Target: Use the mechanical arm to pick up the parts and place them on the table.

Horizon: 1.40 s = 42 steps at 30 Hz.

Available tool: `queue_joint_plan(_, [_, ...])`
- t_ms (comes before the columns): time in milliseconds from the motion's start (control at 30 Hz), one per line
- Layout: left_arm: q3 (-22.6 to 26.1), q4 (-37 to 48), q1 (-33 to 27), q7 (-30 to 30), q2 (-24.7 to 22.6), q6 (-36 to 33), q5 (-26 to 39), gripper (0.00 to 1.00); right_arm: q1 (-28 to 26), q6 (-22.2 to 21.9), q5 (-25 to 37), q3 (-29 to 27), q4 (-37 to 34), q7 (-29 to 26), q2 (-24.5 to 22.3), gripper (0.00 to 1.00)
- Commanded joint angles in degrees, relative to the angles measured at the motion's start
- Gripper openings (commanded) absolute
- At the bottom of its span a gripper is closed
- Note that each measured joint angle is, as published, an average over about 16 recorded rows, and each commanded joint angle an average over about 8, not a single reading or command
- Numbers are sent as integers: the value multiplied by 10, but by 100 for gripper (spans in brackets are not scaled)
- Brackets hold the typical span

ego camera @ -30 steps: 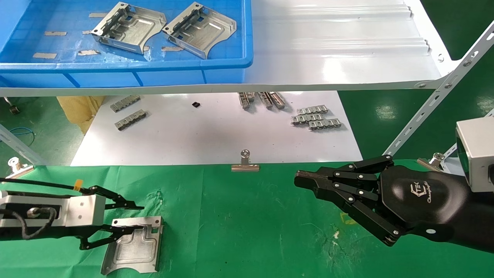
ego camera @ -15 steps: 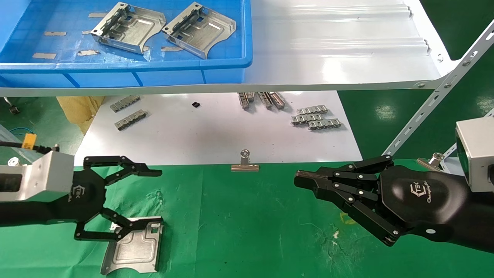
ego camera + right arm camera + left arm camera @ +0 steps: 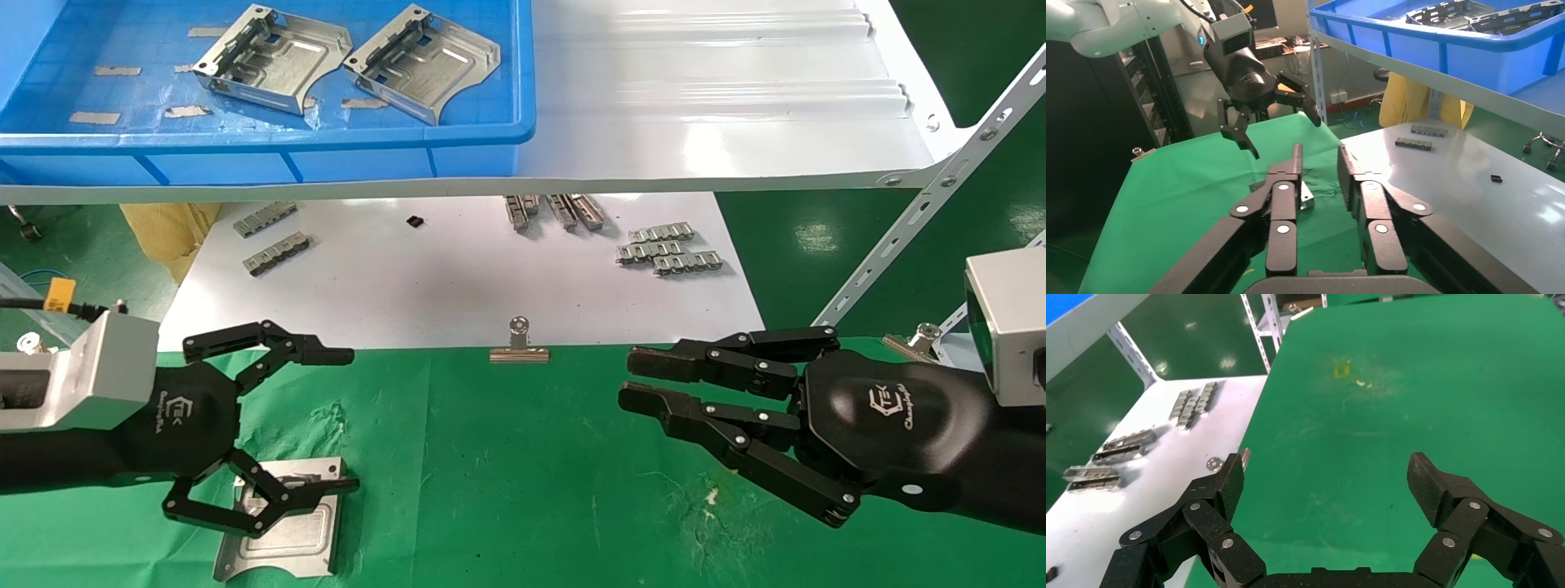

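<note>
One silver part [image 3: 282,531] lies flat on the green table [image 3: 507,490] at the front left. My left gripper [image 3: 350,420] hovers over it, open wide and empty, its lower finger above the part's far edge. In the left wrist view the left gripper [image 3: 1327,478] frames only bare green cloth [image 3: 1413,386]. Two more parts [image 3: 274,57] [image 3: 425,61] lie in the blue bin [image 3: 327,155] on the shelf. My right gripper [image 3: 629,378] hovers over the table's right side, slightly open and empty. The right wrist view shows the right gripper [image 3: 1319,165], the part [image 3: 1308,195] and the left gripper [image 3: 1281,113] beyond.
A silver binder clip [image 3: 519,343] sits where the white board [image 3: 458,286] meets the cloth. Grey clip strips [image 3: 668,249] [image 3: 274,237] lie on the board. The glossy white shelf [image 3: 719,106] overhangs the board. A slotted metal strut [image 3: 923,220] slants at the right.
My left gripper has let go of the part, opened wide, lifted and turned; the part stays flat on the cloth. My right gripper's fingers have parted a little.
</note>
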<state>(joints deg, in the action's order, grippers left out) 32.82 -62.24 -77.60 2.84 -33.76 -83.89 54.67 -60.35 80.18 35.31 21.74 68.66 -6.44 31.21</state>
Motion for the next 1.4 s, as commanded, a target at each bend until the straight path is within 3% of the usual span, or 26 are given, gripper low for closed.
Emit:
queue_joint_plan(33, [-8,-5,7,-6,-1,-1,-6,100,0,0,0,0,0,0,0,100])
queue_joint_plan(1400, [-164,-110,156,-132,-12,-18,-125,100,0,0,0,0,0,0,0,100])
